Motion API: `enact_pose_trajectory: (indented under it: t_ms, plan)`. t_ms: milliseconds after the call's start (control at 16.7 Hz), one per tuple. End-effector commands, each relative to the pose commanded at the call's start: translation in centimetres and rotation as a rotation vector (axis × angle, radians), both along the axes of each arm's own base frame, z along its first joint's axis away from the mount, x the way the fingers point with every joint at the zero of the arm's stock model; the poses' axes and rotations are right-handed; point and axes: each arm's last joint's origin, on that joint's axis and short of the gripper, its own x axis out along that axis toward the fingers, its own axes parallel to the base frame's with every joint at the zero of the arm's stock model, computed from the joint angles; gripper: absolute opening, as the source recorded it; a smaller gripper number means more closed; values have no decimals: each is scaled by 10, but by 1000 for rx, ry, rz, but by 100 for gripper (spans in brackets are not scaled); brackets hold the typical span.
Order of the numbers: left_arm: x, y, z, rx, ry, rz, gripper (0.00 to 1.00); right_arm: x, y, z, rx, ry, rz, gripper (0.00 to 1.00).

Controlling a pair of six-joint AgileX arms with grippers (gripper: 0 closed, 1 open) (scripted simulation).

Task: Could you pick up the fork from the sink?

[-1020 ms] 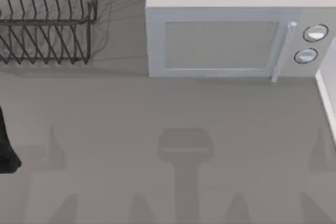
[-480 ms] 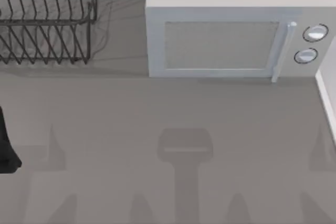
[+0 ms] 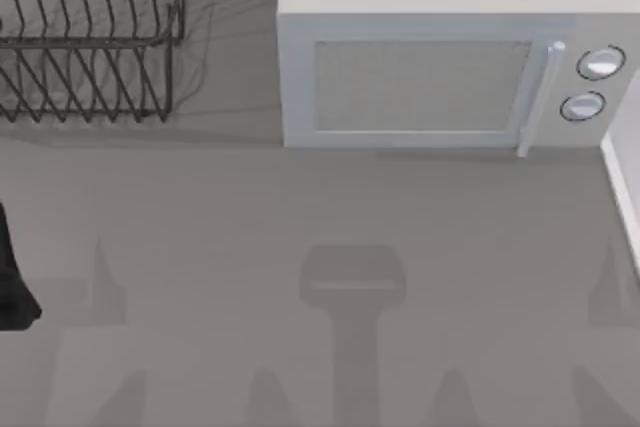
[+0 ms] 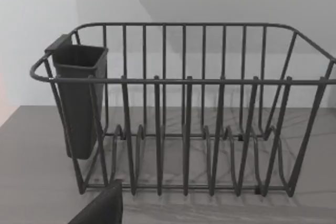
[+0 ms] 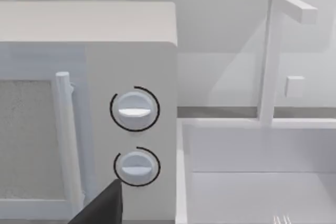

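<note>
The task looks barely begun. The fork (image 5: pixel 282 219) lies in the sink (image 5: pixel 184 182), right of the microwave (image 3: pixel 430 67), untouched. For both grippers, I cannot tell the state of the pincer.

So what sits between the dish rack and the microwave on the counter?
Nothing: in the top view the counter between the wire rack and the microwave is bare.

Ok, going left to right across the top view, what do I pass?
Left arm at the left edge → wire rack → microwave → sink rim at the right edge.
</note>
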Motion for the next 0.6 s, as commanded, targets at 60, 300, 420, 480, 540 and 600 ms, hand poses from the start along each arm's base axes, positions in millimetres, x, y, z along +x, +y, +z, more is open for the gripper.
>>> enact_pose_trajectory:
  t_ms: [60, 300, 420, 480, 540, 600]
  plan:
    - [0, 0, 0, 0, 0, 0, 100, 0, 0, 0, 0, 0, 0, 100]
    - [0, 0, 0, 0, 0, 0, 100, 0, 0, 0, 0, 0, 0, 100]
    - [0, 0, 0, 0, 0, 0, 100, 0, 0, 2, -1, 7, -1, 100]
    - [0, 0, 0, 0, 0, 0, 100, 0, 0, 6, -4, 20, -4, 100]
    - [0, 0, 0, 0, 0, 0, 100, 0, -1, 12, -8, 40, -8, 100]
    - [0, 0, 0, 0, 0, 0, 100, 1, -1, 20, -13, 67, -13, 100]
